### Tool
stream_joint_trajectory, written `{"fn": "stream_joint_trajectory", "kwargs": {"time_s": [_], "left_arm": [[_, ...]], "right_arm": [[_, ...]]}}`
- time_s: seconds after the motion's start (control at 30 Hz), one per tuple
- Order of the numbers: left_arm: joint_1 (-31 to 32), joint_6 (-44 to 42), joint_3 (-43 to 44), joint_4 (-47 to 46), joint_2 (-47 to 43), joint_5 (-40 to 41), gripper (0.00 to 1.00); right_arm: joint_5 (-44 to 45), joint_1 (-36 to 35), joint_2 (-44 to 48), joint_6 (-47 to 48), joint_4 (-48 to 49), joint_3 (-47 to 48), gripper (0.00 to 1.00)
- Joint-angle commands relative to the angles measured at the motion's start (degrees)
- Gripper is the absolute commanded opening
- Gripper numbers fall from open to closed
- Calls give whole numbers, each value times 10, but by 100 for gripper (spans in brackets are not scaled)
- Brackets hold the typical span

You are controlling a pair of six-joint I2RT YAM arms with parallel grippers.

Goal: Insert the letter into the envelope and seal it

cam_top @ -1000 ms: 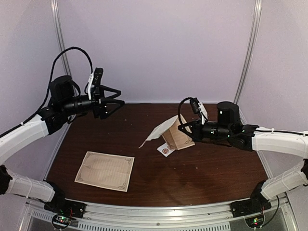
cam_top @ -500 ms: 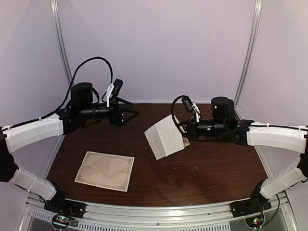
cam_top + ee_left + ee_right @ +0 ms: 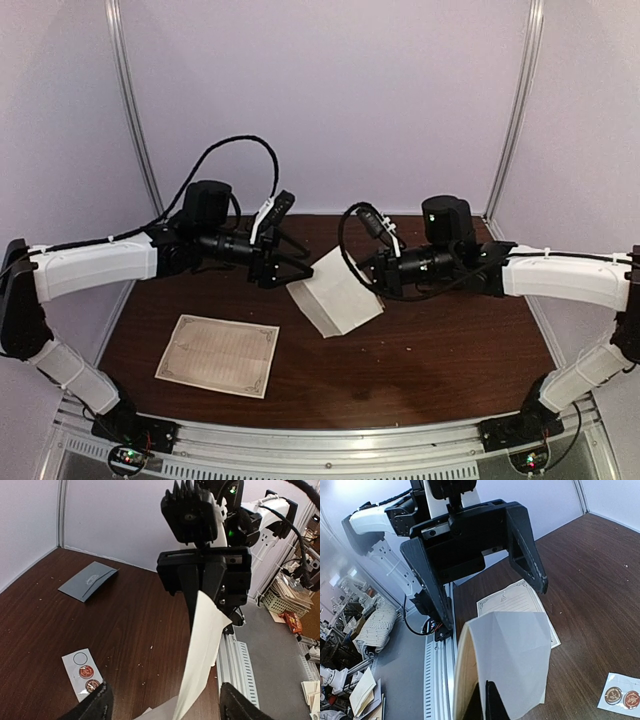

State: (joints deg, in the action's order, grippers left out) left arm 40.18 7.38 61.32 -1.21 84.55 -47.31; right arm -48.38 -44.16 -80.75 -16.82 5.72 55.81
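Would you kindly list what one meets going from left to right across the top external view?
letter → left fingers → folded pale paper held in the air → right fingers, shut on that paper's right edge.

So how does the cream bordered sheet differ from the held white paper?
The cream bordered sheet lies flat on the brown table; the folded white-backed letter hangs tilted, clamped by the right gripper. The sheet has a printed border; the folded letter's visible back is plain. Both are paper.
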Motion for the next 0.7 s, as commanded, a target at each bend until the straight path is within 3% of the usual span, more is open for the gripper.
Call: {"fn": "stream_joint_trajectory", "kwargs": {"time_s": [0.0,0.2,0.47,0.67], "left_arm": [[10,-26,27,26,18,-37,68],[15,-40,40,51,30,-49,44],[15,-43,45,63,36,-42,42],[16,-44,45,63,37,-43,24]], "right_arm": [[-11,-6,-10,18,-18,21,0],[4,-6,-5,20,-16,26,0],[12,-5,9,20,-8,28,0],[17,-6,13,21,-9,27,0]]}}
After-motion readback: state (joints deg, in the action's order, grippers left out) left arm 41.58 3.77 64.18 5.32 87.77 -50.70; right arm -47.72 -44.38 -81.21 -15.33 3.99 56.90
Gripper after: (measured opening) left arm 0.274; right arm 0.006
